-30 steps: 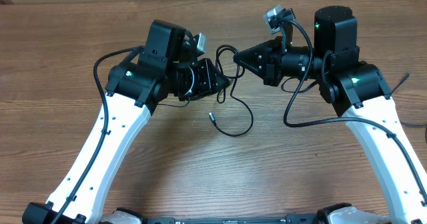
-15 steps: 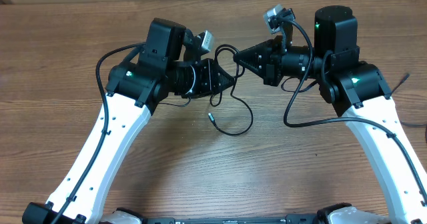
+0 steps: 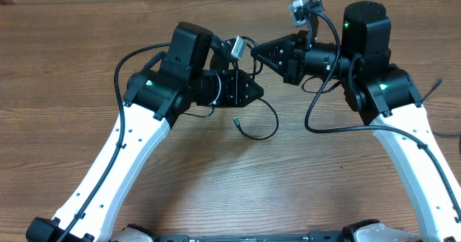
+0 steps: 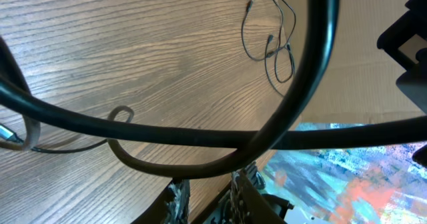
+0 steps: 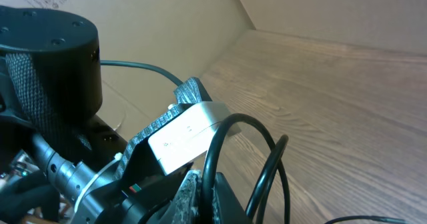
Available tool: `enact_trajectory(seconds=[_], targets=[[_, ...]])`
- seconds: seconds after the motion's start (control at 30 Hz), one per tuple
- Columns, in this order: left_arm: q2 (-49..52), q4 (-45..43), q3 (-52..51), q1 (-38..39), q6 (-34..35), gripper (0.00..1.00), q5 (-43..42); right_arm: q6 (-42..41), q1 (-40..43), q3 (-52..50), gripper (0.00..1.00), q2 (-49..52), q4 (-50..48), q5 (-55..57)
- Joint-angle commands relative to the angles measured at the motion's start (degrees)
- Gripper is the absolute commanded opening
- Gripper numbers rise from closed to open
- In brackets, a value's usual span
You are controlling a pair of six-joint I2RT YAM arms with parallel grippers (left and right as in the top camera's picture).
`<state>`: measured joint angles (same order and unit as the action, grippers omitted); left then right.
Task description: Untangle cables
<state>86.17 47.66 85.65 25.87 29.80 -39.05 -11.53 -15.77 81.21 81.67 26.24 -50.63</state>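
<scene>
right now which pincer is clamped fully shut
The right pincer, upper in the overhead view: its fingers pinch the cable with no gap. On the left pincer the fingers stand apart.

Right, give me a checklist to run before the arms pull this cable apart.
1. Right gripper jaws shut on the cable: ok.
2. Left gripper gripping the cable: cannot tell, cable loops crowd its wrist view.
3. Slack to pull out: ok, a loose loop curves out beside the left gripper.
4. Plug end free, nothing lying on it: ok.
5. Grippers not touching each other: ok, though close.
</scene>
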Motion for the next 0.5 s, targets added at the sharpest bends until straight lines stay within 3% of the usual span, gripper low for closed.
enact_trajectory(seconds=[0.0, 0.17, 0.33, 0.47], targets=[[-0.2, -0.2, 0.8, 0.2, -2.0, 0.22, -1.0, -2.6, 0.0, 0.6, 0.04, -1.4, -0.4, -1.6], [-0.2, 0.0, 0.8, 0.2, -4.2, 0.22, -1.1, -3.7, 0.0, 0.6, 0.04, -1.4, -0.4, -1.8], [-0.2, 3.6, 0.8, 0.2, -15.1, 0.27, 2.1, -3.7, 0.1, 0.6, 0.04, -1.4, 0.3, -1.7], [-0.2, 5.8, 0.8, 0.2, -17.4, 0.28, 3.7, -3.7, 0.1, 0.6, 0.04, -1.3, 0.6, 0.3]])
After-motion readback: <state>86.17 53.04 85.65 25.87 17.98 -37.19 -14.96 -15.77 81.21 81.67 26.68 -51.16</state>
